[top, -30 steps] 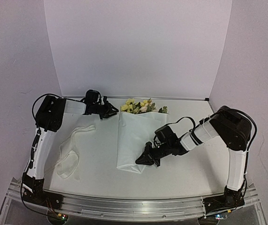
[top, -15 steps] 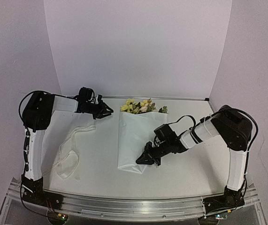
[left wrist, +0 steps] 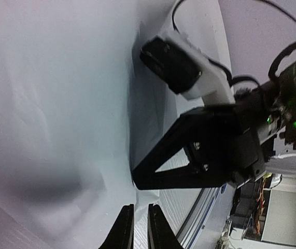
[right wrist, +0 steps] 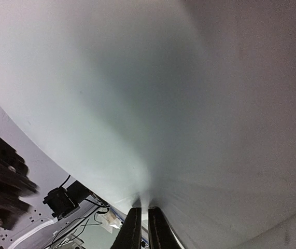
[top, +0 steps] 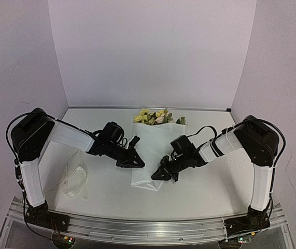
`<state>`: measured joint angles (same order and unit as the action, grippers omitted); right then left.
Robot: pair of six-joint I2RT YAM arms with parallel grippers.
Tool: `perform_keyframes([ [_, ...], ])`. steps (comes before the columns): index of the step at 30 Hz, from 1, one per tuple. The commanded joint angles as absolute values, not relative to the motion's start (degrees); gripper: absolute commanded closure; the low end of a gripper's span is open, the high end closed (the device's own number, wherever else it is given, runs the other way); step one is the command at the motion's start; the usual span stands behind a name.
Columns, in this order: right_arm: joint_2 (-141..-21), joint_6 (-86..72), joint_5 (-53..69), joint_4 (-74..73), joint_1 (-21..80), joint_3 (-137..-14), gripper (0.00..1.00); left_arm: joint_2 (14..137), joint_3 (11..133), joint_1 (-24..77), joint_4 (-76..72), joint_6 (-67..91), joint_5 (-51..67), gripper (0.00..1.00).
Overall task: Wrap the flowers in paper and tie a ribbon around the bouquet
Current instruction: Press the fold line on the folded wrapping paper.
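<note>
The white paper lies folded over the flowers, whose yellow and cream blooms show at its far end. My right gripper is shut on the paper's near right corner; in the right wrist view the sheet puckers into the closed fingertips. My left gripper is still moving at the paper's left edge, close to the right one. In the left wrist view its jaws are nearly together, with the paper's edge running into the narrow gap. The ribbon lies loose at the near left.
The right gripper's black fingers sit just beyond my left fingertips. Purple walls close the back and both sides. An aluminium rail runs along the near edge. The ribbon loops beside the left arm's forearm.
My left arm swung from the far left back of the table down to the paper's left edge, and its jaws narrowed. The right gripper kept its hold in place.
</note>
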<state>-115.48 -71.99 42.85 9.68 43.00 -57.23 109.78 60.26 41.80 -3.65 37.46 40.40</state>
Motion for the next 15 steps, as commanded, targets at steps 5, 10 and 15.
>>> perform_keyframes([
  [5,-116.2,-73.2,38.5,7.1,42.4,-55.6,0.92,110.9,57.6,45.7,-7.8,35.3,40.5,0.91],
  [10,-116.3,-73.2,38.5,7.4,42.3,-54.9,0.92,112.0,53.9,46.1,-7.8,34.7,41.0,0.92],
  [15,-116.4,-73.4,38.3,8.2,41.9,-54.2,0.92,112.2,50.9,46.7,-7.4,34.8,41.4,0.92],
])
